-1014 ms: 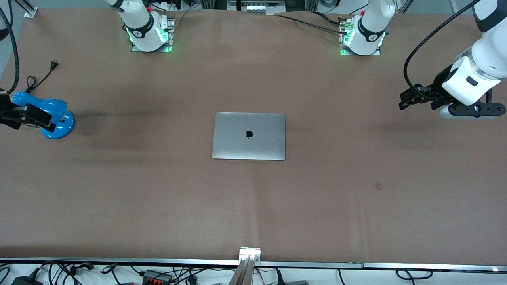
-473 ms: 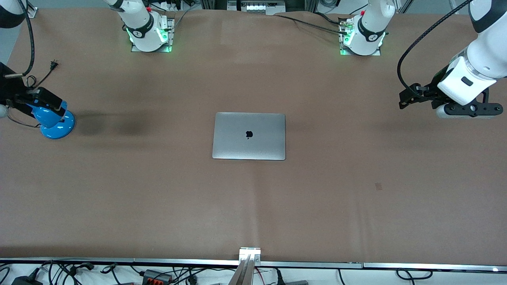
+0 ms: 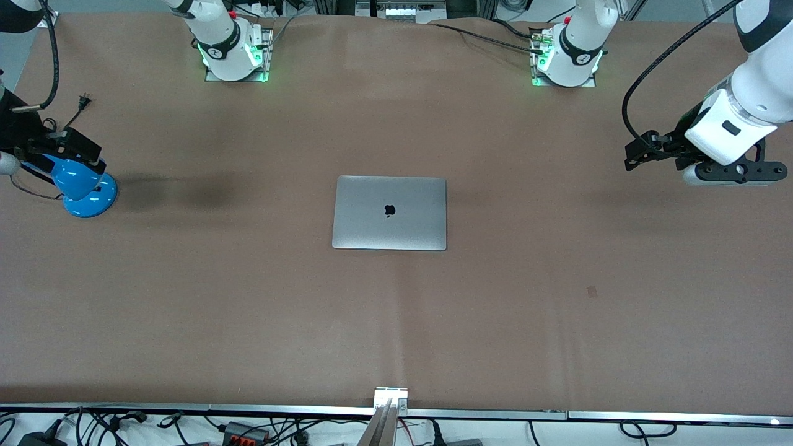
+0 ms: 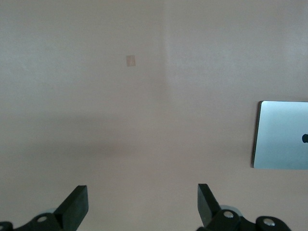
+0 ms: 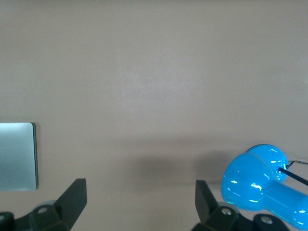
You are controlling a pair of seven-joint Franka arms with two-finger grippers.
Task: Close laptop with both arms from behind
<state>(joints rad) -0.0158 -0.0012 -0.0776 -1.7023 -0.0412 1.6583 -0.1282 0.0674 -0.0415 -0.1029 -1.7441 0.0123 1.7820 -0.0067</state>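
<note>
The laptop (image 3: 389, 212) lies shut and flat in the middle of the table, silver lid up with the dark apple logo showing. Its edge also shows in the left wrist view (image 4: 281, 134) and in the right wrist view (image 5: 17, 156). My left gripper (image 3: 630, 158) hangs open and empty over bare table at the left arm's end, well apart from the laptop; its fingers (image 4: 77, 204) stand wide apart. My right gripper (image 3: 87, 155) hangs open and empty over a blue object at the right arm's end; its fingers (image 5: 74, 197) are wide apart too.
A glossy blue object with a round base (image 3: 83, 189) stands at the right arm's end and also shows in the right wrist view (image 5: 260, 185). A black cord with a plug (image 3: 83, 99) lies near it. The arm bases (image 3: 232, 52) stand along the table's edge farthest from the front camera.
My right gripper has drawn back toward the bases' side above the blue object. My left gripper has shifted slightly. The laptop has not moved.
</note>
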